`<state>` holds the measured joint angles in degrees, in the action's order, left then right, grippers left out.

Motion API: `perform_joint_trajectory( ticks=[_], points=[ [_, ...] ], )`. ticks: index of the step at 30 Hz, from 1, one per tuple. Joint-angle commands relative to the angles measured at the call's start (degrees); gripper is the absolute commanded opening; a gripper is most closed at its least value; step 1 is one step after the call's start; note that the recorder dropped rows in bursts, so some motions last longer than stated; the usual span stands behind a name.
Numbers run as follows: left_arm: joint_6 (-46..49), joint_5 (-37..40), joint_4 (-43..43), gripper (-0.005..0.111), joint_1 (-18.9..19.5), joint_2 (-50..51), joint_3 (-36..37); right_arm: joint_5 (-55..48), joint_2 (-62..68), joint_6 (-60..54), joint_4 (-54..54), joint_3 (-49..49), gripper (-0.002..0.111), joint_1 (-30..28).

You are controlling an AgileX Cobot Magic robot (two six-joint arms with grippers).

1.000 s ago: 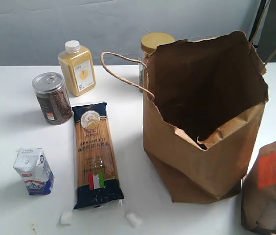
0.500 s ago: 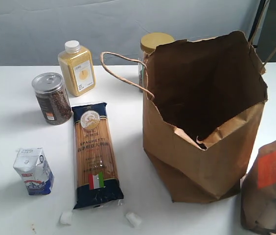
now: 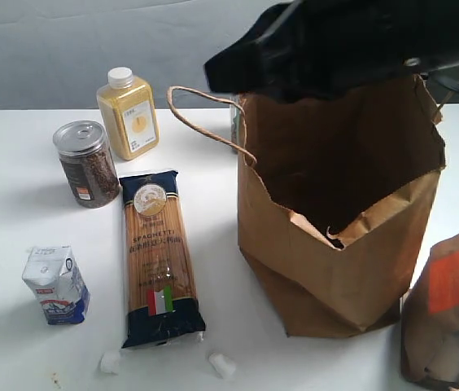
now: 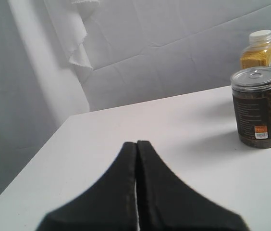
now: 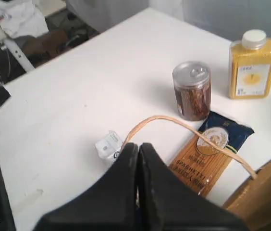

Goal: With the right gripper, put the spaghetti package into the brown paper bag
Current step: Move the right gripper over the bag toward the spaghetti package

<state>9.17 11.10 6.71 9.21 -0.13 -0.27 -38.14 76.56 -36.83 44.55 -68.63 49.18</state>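
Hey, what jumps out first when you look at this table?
The tall open brown paper bag right of center dominates, with the blurred black right arm hanging over its mouth. Left of the bag, the spaghetti package lies flat on the white table, untouched.

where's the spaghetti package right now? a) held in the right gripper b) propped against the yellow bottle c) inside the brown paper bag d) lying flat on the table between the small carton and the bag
d: the spaghetti package lies flat on the table, with the small carton on one side and the brown paper bag on the other, and the right gripper is shut on nothing.
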Motion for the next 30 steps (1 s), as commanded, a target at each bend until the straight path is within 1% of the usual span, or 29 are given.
perform_joint_trajectory(
  ticks=[1,3,7,9,11,13,15,16,17,18,22,26,30],
  points=[
    [-0.21,-0.67,-0.24,0.000,-0.10,0.13,0.27,-0.06,8.05,14.89,-15.21,-5.49,0.000,6.71],
    [-0.21,-0.67,-0.24,0.000,-0.10,0.13,0.27,-0.61,11.06,19.71,-17.35,-7.81,0.000,8.64],
    [-0.21,-0.67,-0.24,0.000,-0.10,0.13,0.27,-0.87,17.55,33.94,-23.87,-13.30,0.000,13.87],
    [-0.21,-0.67,-0.24,0.000,-0.10,0.13,0.27,-2.10,20.81,40.19,-27.87,-16.68,0.002,16.05],
    [-0.21,-0.67,-0.24,0.000,-0.10,0.13,0.27,-4.50,24.64,45.53,-31.52,-20.19,0.012,17.68],
    [-0.21,-0.67,-0.24,0.000,-0.10,0.13,0.27,-7.25,27.87,50.56,-34.38,-23.42,0.027,18.88],
    [-0.21,-0.67,-0.24,0.000,-0.10,0.13,0.27,-10.64,30.35,56.85,-37.98,-26.53,0.045,19.88],
    [-0.21,-0.67,-0.24,0.000,-0.10,0.13,0.27,-11.64,31.18,59.92,-40.61,-27.76,0.052,20.38],
    [-0.21,-0.67,-0.24,0.000,-0.10,0.13,0.27,-12.17,31.35,62.34,-43.49,-28.49,0.056,20.74],
    [-0.21,-0.67,-0.24,0.000,-0.10,0.13,0.27,-12.44,31.35,64.37,-46.88,-28.85,0.057,20.91],
    [-0.21,-0.67,-0.24,0.000,-0.10,0.13,0.27,-12.66,28.23,70.40,-54.63,-30.97,0.056,20.89],
    [-0.21,-0.67,-0.24,0.000,-0.10,0.13,0.27,-14.97,24.49,72.20,-58.81,-33.87,0.056,20.89],
    [-0.21,-0.67,-0.24,0.000,-0.10,0.13,0.27,-19.64,22.98,72.81,-61.62,-38.42,0.056,20.89]
  ],
)
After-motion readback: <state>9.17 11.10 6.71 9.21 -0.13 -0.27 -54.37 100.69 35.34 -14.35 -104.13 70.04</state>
